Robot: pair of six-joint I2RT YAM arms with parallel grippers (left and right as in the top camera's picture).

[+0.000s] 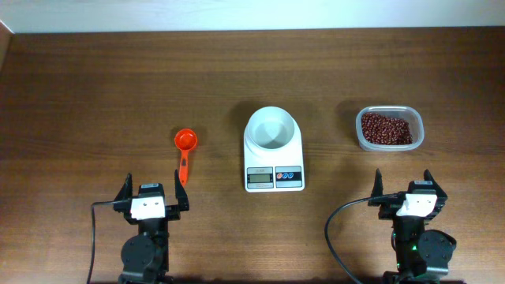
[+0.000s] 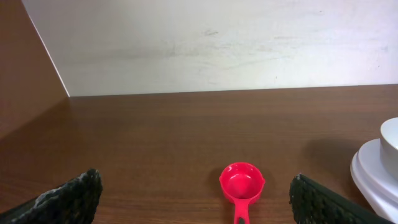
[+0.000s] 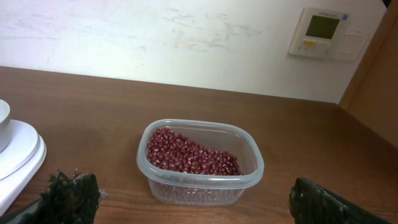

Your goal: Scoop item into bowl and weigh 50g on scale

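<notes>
A heap of dark reddish-brown beans fills a clear plastic tub at the right. The empty white bowl rests on the white scale at the table's centre. A red scoop lies left of the scale, its handle toward me. My left gripper stands open near the front edge, just left of the scoop's handle, holding nothing. At the front right my right gripper is open too, empty, with the tub beyond it.
A pale wall closes the far side of the brown wooden table. A wall thermostat hangs at the upper right in the right wrist view. Black cables trail from both grippers.
</notes>
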